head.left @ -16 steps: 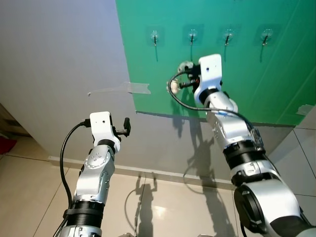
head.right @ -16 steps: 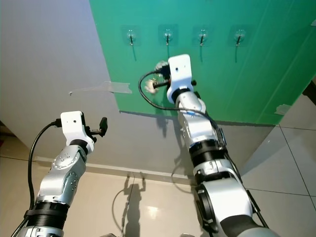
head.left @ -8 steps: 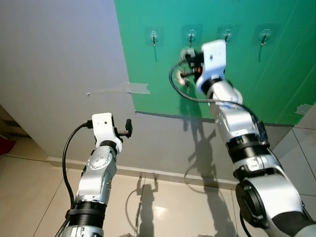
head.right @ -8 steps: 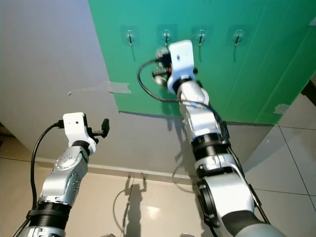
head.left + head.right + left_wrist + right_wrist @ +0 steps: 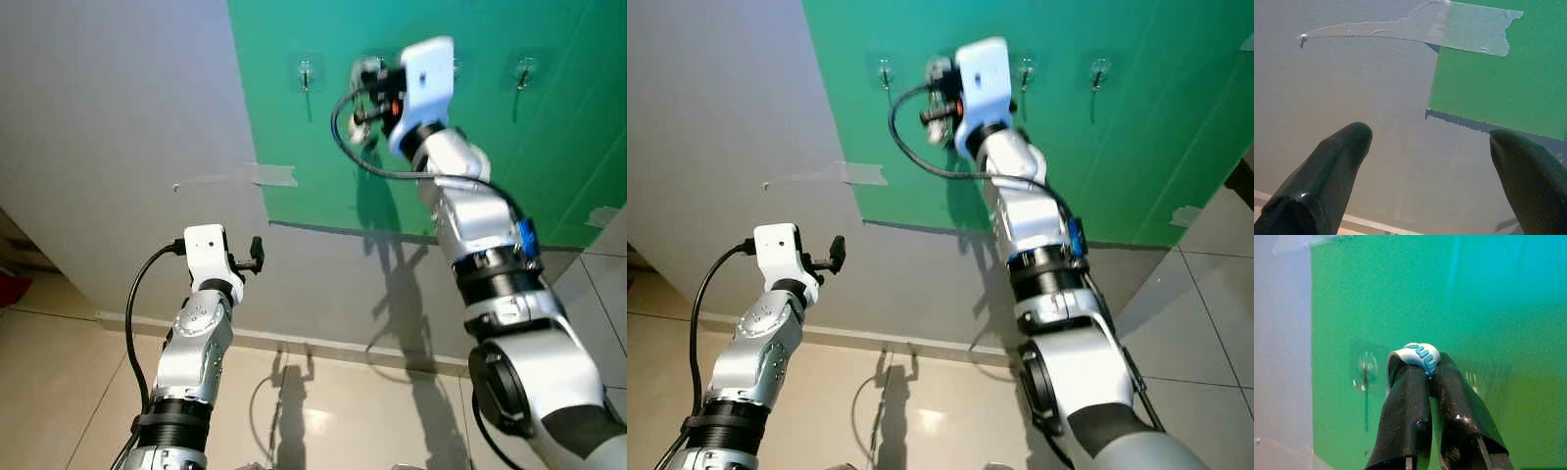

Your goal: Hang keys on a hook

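Observation:
A green board (image 5: pixel 549 147) on the wall carries a row of small clear hooks. My right gripper (image 5: pixel 366 74) is raised to the height of that row, between the first hook (image 5: pixel 305 72) and the last hook (image 5: pixel 527 70). In the right wrist view its fingers (image 5: pixel 1403 411) are shut on a white strap with a blue pattern (image 5: pixel 1419 354), the key loop, close to the board beside one hook (image 5: pixel 1365 376). The keys themselves are hidden. My left gripper (image 5: pixel 254 251) stays low, open and holding nothing, facing the grey wall (image 5: pixel 1376 98).
A strip of clear tape (image 5: pixel 245 176) holds the board's left edge to the grey wall. More tape (image 5: pixel 605 215) sits at the board's lower right. A black cable (image 5: pixel 343 137) loops from the right wrist. Glossy floor tiles (image 5: pixel 323 411) lie below.
My right arm has lifted the strap from below the hook row up to the level of the hooks. The left arm has barely moved.

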You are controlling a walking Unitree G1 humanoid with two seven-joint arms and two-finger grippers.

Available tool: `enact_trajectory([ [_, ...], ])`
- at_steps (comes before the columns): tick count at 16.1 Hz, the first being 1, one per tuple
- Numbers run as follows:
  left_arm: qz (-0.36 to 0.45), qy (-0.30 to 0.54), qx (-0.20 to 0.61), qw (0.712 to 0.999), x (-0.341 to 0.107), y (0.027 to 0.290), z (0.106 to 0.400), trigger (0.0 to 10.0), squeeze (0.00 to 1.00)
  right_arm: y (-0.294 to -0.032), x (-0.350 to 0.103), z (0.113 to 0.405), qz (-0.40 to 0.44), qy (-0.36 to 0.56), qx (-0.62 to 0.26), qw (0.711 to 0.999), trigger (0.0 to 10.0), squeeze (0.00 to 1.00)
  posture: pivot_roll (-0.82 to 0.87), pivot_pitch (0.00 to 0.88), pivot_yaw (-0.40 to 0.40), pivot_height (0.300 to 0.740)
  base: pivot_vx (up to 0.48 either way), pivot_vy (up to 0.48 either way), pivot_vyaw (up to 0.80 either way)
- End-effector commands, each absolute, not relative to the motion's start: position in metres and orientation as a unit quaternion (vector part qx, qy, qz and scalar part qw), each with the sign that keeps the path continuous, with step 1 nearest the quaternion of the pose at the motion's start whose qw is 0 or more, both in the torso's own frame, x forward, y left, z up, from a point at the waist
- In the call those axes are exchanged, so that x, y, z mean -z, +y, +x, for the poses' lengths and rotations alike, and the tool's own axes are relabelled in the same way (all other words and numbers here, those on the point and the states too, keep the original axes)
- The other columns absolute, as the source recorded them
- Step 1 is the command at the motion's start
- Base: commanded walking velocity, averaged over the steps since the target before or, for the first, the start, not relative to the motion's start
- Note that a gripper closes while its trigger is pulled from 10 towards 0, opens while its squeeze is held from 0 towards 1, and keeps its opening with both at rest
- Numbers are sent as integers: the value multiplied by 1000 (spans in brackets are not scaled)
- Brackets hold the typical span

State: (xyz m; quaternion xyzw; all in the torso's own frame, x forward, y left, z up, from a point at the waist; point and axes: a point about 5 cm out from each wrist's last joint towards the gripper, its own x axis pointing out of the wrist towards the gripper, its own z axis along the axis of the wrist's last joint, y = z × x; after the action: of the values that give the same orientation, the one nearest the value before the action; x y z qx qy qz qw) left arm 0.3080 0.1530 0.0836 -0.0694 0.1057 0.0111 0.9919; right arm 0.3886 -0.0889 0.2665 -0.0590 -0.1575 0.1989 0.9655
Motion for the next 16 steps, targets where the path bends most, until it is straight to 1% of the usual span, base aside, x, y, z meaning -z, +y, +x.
enact_trajectory([
  [1,-69,102,-8,992,-86,152,311,10000,0,-86,-278,389,-67,-172,-208,960,10000,0,-167,0,57,740,0,0,0],
  [6,-70,99,-11,993,-87,152,310,10000,0,-88,-289,398,-98,-177,-202,958,10000,0,-153,0,46,740,0,0,0],
  [16,-70,100,-14,992,-85,152,307,10000,0,-93,-279,416,-142,-140,-179,963,10000,0,-127,0,41,740,0,0,0],
])
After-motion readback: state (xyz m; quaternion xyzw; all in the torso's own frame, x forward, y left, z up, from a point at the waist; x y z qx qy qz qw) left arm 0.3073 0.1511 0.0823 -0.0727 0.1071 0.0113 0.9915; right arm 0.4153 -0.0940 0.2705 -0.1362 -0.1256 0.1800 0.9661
